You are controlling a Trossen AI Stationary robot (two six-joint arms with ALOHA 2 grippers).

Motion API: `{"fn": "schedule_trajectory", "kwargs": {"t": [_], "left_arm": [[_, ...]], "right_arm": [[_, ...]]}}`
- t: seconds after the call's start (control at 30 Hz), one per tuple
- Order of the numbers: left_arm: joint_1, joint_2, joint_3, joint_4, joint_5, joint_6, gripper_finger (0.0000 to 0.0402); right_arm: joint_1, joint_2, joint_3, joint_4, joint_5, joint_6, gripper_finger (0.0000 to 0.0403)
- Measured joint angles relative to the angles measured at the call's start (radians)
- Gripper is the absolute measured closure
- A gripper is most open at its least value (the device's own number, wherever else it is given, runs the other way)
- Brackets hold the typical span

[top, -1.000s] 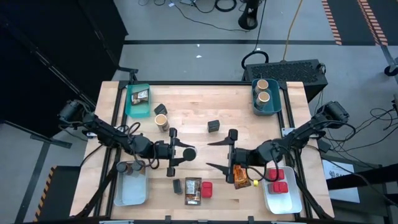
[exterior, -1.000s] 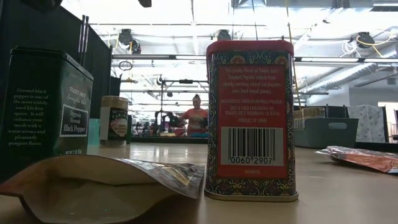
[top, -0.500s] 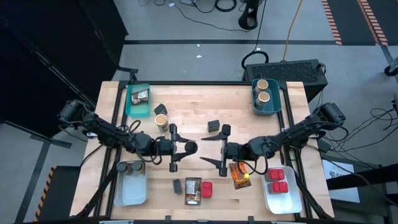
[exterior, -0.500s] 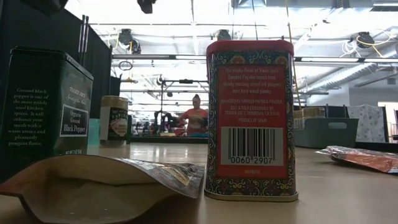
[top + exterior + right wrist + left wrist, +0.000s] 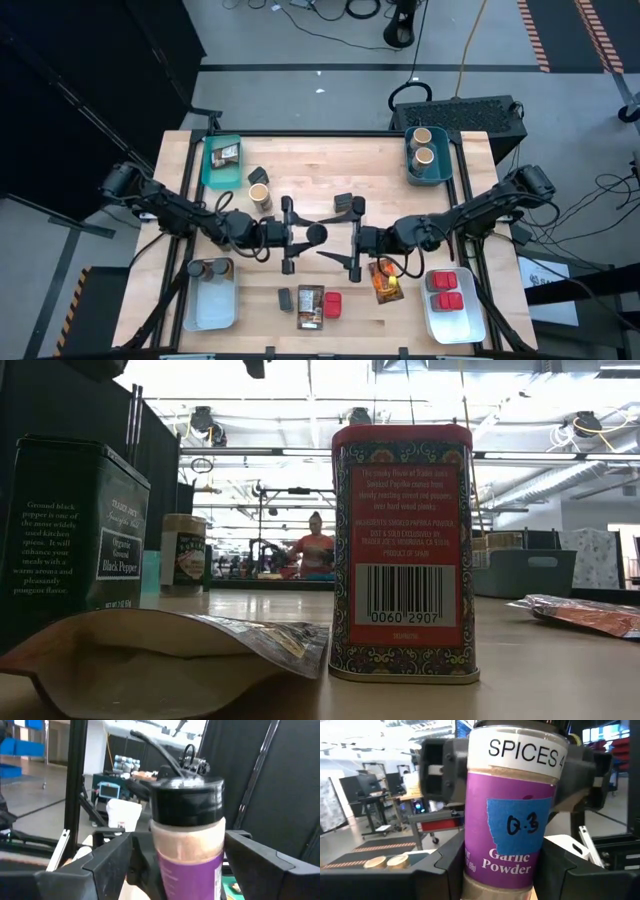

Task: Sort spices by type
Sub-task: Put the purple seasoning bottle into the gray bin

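Observation:
A garlic powder jar [image 5: 510, 820] with a purple label and a black lid [image 5: 187, 800] hangs upright above the middle of the table [image 5: 316, 234]. My left gripper [image 5: 306, 235] is shut on it from the table's left. My right gripper [image 5: 332, 238] faces it from the right. It is open, with one finger on each side of the jar's upper part [image 5: 187, 845] and a gap on both sides. Loose spices stand below: a tan cylinder [image 5: 259, 195], a dark tin [image 5: 345, 203], a packet [image 5: 385, 283] and a red tin [image 5: 332, 304]. My left gripper pinches the jar's lower body [image 5: 475, 865], at the sides of the purple label, between its two fingers [image 5: 445, 870]. The fingers lie about level, coming from the table's left. The jar stands upright in the hold, lid up, lifted clear of the table.
A teal bin [image 5: 207, 165] with a packet sits far left, a teal bin [image 5: 445, 165] with two tan cylinders far right. Clear bins stand near left [image 5: 210, 305] with dark jars and near right [image 5: 450, 322] with red tins. A dark tin [image 5: 70, 540] and a packet [image 5: 170, 660] lie near the front edge.
My left gripper has carried the jar toward the table's right, still upright and clear of the table. My right gripper has moved toward the table's left, and its open fingers now stand on either side of the jar.

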Motion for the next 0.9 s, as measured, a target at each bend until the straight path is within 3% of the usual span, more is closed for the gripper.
{"fn": "schedule_trajectory", "kwargs": {"t": [0.43, 0.9], "left_arm": [[0.0, 0.021, 0.017, 0.002, 0.001, 0.001, 0.0231], [0.0, 0.021, 0.017, 0.002, -0.009, -0.001, 0.0216]], "right_arm": [[0.0, 0.0, 0.022, -0.061, 0.001, -0.005, 0.0117], [-0.032, 0.0, 0.021, -0.065, -0.008, -0.008, 0.0235]]}}
